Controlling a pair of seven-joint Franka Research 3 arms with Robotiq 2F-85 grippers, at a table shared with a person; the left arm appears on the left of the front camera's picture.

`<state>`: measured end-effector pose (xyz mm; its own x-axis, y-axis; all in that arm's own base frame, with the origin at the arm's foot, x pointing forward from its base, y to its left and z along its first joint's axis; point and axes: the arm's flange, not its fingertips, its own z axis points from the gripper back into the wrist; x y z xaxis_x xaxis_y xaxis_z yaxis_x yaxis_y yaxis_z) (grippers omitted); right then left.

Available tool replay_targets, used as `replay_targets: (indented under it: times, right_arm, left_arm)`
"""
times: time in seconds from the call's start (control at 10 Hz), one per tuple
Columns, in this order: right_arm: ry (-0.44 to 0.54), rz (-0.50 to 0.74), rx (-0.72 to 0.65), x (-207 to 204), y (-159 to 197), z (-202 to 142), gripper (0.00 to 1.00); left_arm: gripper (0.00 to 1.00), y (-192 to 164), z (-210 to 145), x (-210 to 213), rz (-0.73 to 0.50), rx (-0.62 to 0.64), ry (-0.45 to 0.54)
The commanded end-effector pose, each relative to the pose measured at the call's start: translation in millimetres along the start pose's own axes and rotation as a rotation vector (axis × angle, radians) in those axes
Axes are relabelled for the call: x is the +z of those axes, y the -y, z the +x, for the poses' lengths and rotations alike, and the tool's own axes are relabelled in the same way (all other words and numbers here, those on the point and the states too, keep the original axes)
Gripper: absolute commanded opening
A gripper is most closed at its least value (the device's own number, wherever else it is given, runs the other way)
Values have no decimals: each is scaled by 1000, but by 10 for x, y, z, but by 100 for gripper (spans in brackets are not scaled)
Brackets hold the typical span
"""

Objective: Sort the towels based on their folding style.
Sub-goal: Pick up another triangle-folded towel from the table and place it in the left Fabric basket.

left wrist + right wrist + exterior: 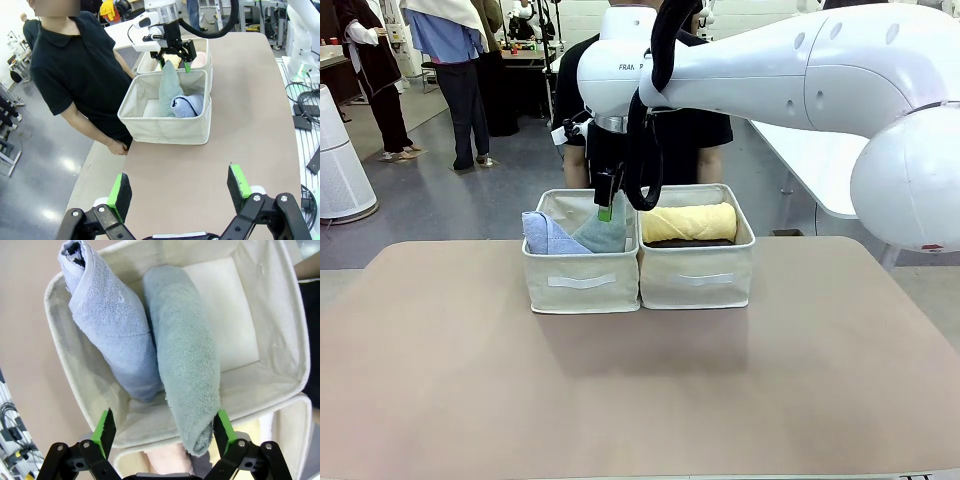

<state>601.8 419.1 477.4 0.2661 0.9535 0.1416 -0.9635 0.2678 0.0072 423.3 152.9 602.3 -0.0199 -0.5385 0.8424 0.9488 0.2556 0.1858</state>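
The white right arm (800,60) shows part of its "FRANKA" lettering near the wrist. On the tan table (440,380), the left beige fabric bin (582,283) holds a light blue cone-folded towel (548,236) with a grey-teal cone-folded towel (602,233) touching it on its right. The right gripper (607,205) hangs spread over the grey-teal towel, pinching nothing. The adjoining right bin (698,276) holds a yellow rolled towel (688,222) above a dark one. The left gripper (180,189) stands spread above bare table. A person (75,75) stands behind the bins.
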Motion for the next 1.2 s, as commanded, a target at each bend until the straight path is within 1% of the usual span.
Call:
replay_targets:
  times: [0.0, 0.2, 0.3, 0.4, 0.5, 0.6, 0.9, 1.1]
  right_arm:
    - [-4, -55, 13, 294, -169, -48, 100]
    - [14, -142, -61, 861, -319, -237, 100]
    - [43, -178, -109, 1130, -402, -481, 100]
    - [0, -213, -208, 1220, -461, -777, 100]
    - [-40, -210, -264, 1243, -501, -1104, 100]
    - [-10, -216, -315, 1291, -535, -1377, 100]
    - [191, -249, -407, 1474, -816, -2177, 100]
    - [283, -273, -446, 1560, -949, -2521, 100]
  left_arm:
    - [100, 14, 11, 9, -2, -4, 11]
    - [100, 14, 11, 9, -2, -4, 11]
    - [100, 14, 11, 9, -2, -4, 11]
    - [100, 14, 11, 9, -2, -4, 11]
    - [100, 14, 11, 9, -2, -4, 11]
    - [100, 14, 11, 9, -2, -4, 11]
    - [100, 14, 11, 9, -2, -4, 11]
    - [100, 14, 11, 9, -2, -4, 11]
